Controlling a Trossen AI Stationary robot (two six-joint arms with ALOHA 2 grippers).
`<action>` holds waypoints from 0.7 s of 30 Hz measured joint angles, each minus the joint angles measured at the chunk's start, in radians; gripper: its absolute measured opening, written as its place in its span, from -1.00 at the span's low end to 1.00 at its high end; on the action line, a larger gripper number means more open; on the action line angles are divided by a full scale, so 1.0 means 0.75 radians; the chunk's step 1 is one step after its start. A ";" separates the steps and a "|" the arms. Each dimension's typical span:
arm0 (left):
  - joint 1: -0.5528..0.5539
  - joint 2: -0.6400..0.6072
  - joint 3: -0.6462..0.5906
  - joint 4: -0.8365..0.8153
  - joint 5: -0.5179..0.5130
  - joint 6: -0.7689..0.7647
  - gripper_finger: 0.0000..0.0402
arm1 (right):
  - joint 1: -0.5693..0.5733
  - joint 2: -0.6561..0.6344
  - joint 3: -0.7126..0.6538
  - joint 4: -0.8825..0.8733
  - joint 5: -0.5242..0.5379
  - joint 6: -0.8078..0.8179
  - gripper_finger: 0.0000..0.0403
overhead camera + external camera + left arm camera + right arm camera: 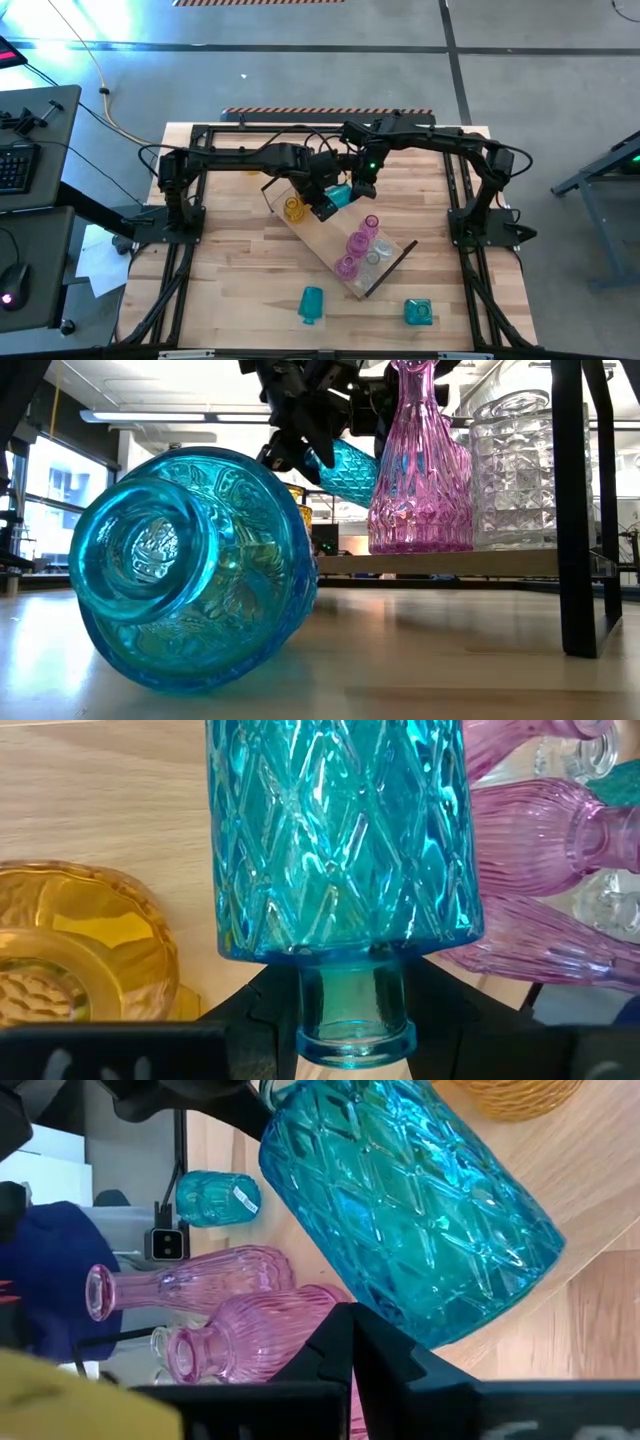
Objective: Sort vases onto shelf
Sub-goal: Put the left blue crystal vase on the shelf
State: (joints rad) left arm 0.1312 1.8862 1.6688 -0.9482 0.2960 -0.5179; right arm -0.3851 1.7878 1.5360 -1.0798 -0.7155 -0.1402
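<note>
My left gripper (327, 203) is shut on a teal diamond-patterned vase (340, 195) above the shelf (320, 240), a light-wood board lying slantwise mid-table. On the shelf stand an amber vase (293, 208), three pink vases (358, 242) and two clear ones (375, 256). My right gripper (345, 1320) is shut, its tips right beside the held vase's body (400, 1210). Two more teal vases are on the table, one (311, 303) on its side and one (418, 312) near the front right. My left gripper pinches the teal vase's narrow neck (352, 995) between its two fingers (262, 1010), just below the rim. The fingers slant down from the table's left. The vase is tilted, body away from the gripper, above the shelf. My right gripper's shut tips are at the vase's side (420, 1320); I cannot tell whether they touch it.
The shelf's black frame loop (585, 510) rises at its right end. In the low view the teal vase on its side (190, 570) fills the foreground, with a tall pink vase (420, 460) and a clear vase (510, 470) on the board behind.
</note>
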 joint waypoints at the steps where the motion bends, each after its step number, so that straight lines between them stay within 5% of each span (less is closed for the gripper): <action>1: -0.001 0.000 0.000 -0.003 0.001 0.001 -0.44 | 0.000 0.000 0.000 0.000 0.000 0.000 -1.00; 21: -0.039 -0.001 0.005 -0.025 0.105 0.025 -0.44 | -0.053 -0.043 -0.002 -0.067 0.026 -0.063 -1.00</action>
State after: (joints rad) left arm 0.1017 1.8858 1.6726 -0.9670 0.3745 -0.4990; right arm -0.4252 1.7557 1.5349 -1.1300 -0.6962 -0.1876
